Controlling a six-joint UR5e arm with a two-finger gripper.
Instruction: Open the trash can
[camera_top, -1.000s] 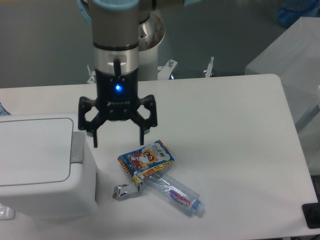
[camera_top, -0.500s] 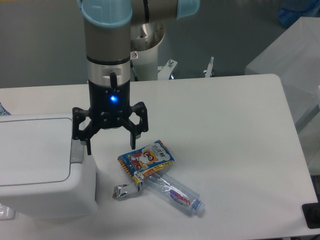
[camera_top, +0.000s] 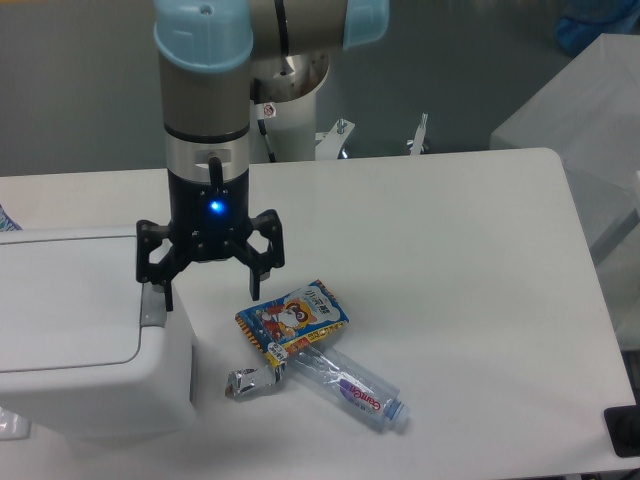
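Observation:
The trash can is a large white boxy bin at the left edge of the table, its flat inset lid shut. Its grey push tab sits on the bin's right rim. My gripper hangs open and empty, pointing down at a tilt. Its left fingertip is right over the push tab, while the right fingertip hangs over the bare table beside the bin. Whether the left finger touches the tab I cannot tell.
A colourful snack packet lies just right of the gripper. A crushed clear plastic bottle and a crumpled foil wrapper lie in front of it. The arm's base stands behind the table.
The gripper has slid leftward across the table, staying open. Its left finger went from beside the bin to over the grey push tab.

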